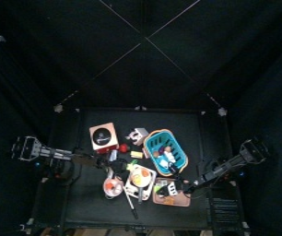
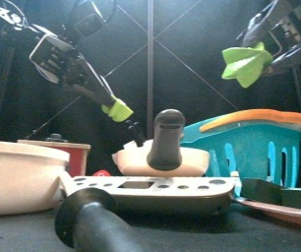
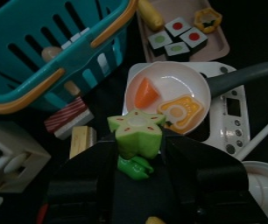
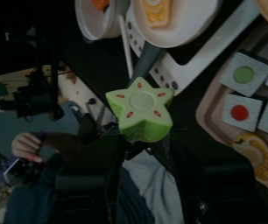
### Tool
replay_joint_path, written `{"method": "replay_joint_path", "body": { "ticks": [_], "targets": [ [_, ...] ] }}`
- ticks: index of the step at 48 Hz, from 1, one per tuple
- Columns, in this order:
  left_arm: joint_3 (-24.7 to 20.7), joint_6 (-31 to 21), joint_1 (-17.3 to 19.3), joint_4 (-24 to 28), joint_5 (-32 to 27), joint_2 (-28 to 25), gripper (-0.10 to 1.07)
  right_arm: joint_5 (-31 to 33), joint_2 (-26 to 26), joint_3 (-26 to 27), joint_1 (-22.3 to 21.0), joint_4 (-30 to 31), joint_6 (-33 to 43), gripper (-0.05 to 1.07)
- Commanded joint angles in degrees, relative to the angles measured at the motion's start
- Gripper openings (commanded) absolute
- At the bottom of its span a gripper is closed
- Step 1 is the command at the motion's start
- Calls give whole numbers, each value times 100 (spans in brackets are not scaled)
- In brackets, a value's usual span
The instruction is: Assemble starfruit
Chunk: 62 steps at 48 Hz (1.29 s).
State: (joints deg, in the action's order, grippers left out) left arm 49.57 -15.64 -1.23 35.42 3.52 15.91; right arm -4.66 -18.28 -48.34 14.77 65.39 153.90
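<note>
Foreground: pan (image 2: 107,212), scale (image 2: 153,189), basket (image 2: 252,138) on the table. Above, left gripper (image 2: 118,110) clamps one starfruit half (image 3: 140,131); right gripper (image 2: 245,65) clamps the other half (image 4: 140,108). Halves well apart. Step: alignment. Next: face cut sides together, press.

Overall light: dim — black curtains (image 1: 57,55) and the black desk (image 1: 211,138) swallow most of it.
Source: from above; bright toys stand out against the dark.
Glare: soft sheen on the white pan (image 3: 178,87) and the white bowl (image 2: 16,175).
Focus: front view blurs the near dark handle (image 2: 100,221); the teal basket (image 2: 252,148) behind is sharper.
Wrist views: each starfruit half (image 3: 140,131) (image 4: 140,107) is clear and evenly lit — the tool bodies below sink into shadow.
</note>
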Motion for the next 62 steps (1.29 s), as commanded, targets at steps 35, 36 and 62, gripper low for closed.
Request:
{"method": "replay_joint_path", "body": {
  "ticks": [35,36,62],
  "targets": [
    [-527,202,-1195,1652,-2259,123,68,-5643,2136,2391,-3331,2865,2136,54],
    [-527,185,-1195,1749,-2276,114,68,-5695,2180,2399,-3331,2830,2109,54],
    [-1002,158,-1415,3208,-3208,-97,68,-6724,2971,3050,-3472,2461,1960,54]
  ]
}}
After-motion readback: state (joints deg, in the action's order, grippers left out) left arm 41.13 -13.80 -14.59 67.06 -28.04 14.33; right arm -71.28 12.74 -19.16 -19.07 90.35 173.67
